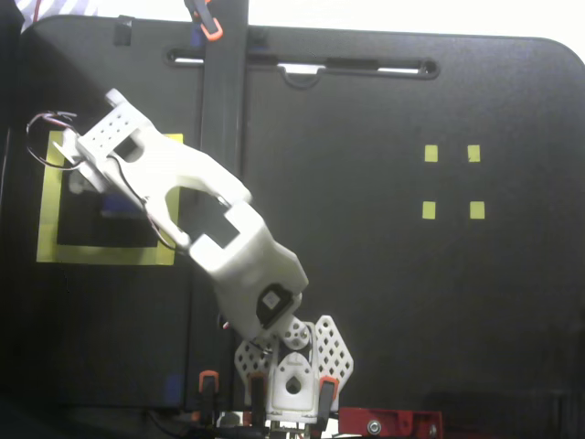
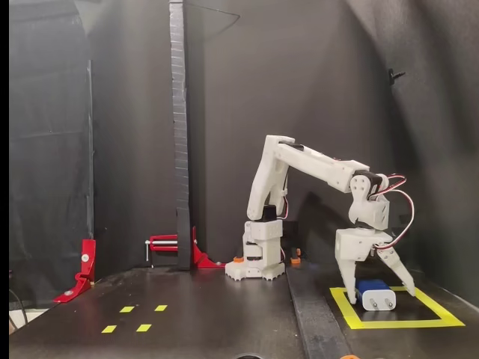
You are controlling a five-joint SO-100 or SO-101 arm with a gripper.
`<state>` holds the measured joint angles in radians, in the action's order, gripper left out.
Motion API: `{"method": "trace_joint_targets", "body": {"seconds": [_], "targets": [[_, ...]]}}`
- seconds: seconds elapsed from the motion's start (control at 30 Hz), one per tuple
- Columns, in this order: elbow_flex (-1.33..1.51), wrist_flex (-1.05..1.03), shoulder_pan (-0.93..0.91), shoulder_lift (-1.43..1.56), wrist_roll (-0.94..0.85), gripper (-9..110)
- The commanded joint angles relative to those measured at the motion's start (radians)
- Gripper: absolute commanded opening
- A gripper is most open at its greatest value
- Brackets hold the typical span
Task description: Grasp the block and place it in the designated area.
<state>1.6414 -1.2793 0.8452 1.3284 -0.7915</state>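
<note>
Block (image 2: 376, 295) sits on the surface inside the yellow tape square (image 2: 437, 317) because my tool (image 2: 376, 278) straddles it spread wide, gripping nothing.

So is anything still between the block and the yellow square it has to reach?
Nothing visible: the block already lies inside the yellow square, and the gripper stands open around it.
</note>
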Motion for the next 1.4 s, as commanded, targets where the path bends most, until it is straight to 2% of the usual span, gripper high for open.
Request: {"method": "trace_joint_targets", "body": {"seconds": [0.0,0.43,0.77,0.83,1.2,1.37], "targets": [[-0.034,-0.029,-0.012,0.100,-0.011,43],[-0.072,-0.179,-0.046,0.348,-0.018,43],[-0.150,-0.250,-0.067,0.365,-0.020,43],[-0.150,-0.252,-0.067,0.365,-0.020,40],[-0.150,-0.236,-0.074,0.367,-0.014,5],[-0.150,-0.232,-0.078,0.368,-0.011,0]]}}
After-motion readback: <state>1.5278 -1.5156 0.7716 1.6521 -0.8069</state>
